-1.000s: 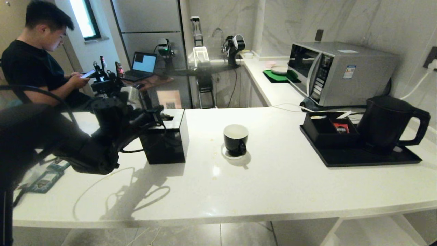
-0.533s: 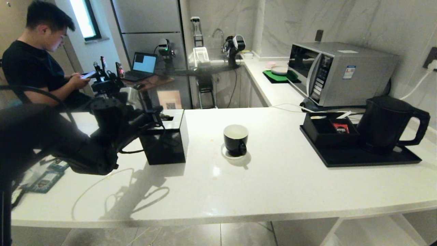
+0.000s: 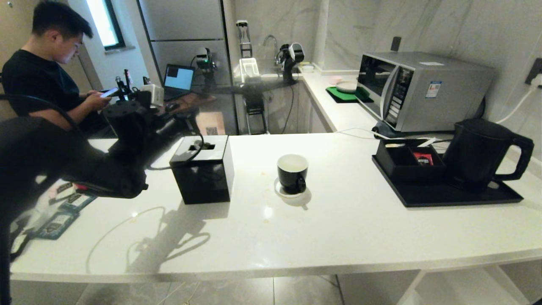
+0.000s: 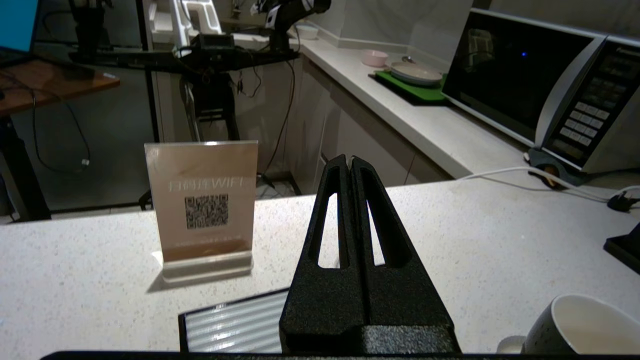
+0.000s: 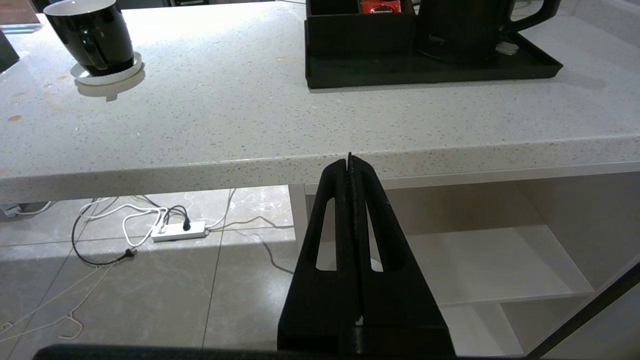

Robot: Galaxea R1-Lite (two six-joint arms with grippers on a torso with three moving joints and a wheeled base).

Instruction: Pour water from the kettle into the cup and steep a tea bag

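The black cup (image 3: 292, 173) with a white inside stands on a small white coaster mid-counter; its rim (image 4: 575, 325) also shows in the left wrist view, and it appears in the right wrist view (image 5: 92, 35). The matte black kettle (image 3: 478, 152) stands on a black tray (image 3: 444, 197) at the right. My left gripper (image 3: 182, 123) hovers above the black tissue box (image 3: 205, 173), shut (image 4: 348, 159); a tiny pale sliver shows at its tips and I cannot tell what it is. My right gripper (image 5: 349, 159) hangs shut below the counter's front edge. The tea bag may be the red packet partly in view at the counter's left end.
Dark teal sachets (image 3: 55, 224) lie at the counter's left end. An acrylic WiFi sign (image 4: 202, 200) stands behind the tissue box. A microwave (image 3: 419, 89) sits behind the tray, whose organiser holds a red packet (image 3: 422, 158). A person (image 3: 38, 80) sits at the far left, looking at a phone.
My left arm has lifted, carrying the shut gripper from beside the tissue box's top to above it. The cup, the kettle and the right arm have not moved.
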